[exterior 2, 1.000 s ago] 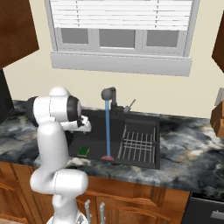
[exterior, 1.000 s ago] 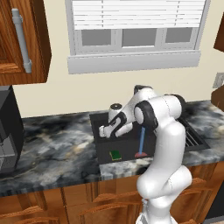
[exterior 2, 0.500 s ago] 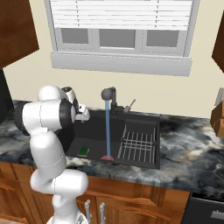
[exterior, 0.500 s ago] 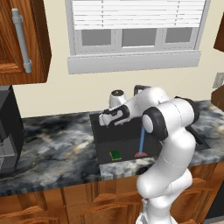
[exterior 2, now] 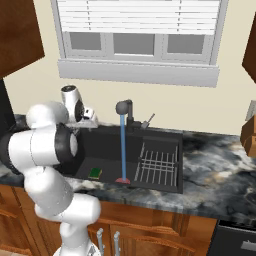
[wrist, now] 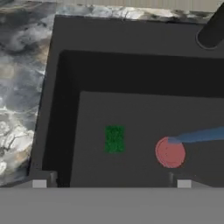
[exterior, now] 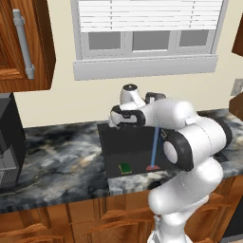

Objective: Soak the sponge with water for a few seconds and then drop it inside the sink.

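The sponge [exterior: 125,168] [exterior 2: 95,173] [wrist: 114,138] lies flat, green side up, on the floor of the dark sink [exterior: 116,142] [exterior 2: 165,135] [wrist: 65,74], near its front left. A thin blue stream of water [exterior: 154,147] [exterior 2: 122,145] [wrist: 199,135] falls from the black faucet [exterior 2: 125,107] [wrist: 212,30] onto the red drain mark [exterior 2: 122,180] [wrist: 170,152], to the right of the sponge. My gripper [exterior: 115,124] [exterior 2: 92,122] [wrist: 111,183] hangs high over the sink's front left part, open, with nothing between its fingers.
A wire dish rack [exterior 2: 159,162] fills the right half of the sink. Marbled counter [exterior: 57,161] [exterior 2: 220,160] runs on both sides. A black appliance [exterior: 7,142] stands at the far left, a window above the faucet, and wooden cabinets [exterior: 23,42] at the upper left.
The hand has risen from low inside the sink to above its front left part, jaws staying open. The sponge stays on the sink floor; the water keeps running.
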### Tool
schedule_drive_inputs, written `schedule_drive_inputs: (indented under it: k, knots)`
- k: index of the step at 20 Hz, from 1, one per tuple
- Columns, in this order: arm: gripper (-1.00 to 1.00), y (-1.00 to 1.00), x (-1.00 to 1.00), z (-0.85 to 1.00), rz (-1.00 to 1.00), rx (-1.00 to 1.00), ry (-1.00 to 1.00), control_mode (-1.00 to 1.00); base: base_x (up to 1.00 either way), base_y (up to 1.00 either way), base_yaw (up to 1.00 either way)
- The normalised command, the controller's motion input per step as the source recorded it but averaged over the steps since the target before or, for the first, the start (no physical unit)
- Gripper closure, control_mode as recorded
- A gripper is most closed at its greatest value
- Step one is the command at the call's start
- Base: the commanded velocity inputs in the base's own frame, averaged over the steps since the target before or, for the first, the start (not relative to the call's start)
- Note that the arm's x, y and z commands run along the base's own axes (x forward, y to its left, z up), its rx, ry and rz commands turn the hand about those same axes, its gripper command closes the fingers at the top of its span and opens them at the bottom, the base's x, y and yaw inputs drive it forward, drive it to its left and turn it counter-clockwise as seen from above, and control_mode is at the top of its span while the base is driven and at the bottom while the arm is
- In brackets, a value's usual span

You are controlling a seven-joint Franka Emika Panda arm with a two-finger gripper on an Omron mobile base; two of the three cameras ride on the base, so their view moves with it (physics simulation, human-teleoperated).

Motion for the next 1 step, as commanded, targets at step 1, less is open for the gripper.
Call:
schedule_drive_inputs:
  k: [1]
  knots:
    - [-1.0, 0.0, -0.36, 0.49, 0.0, 0.0, 0.0, -1.0, 0.0, 0.0, 0.0]
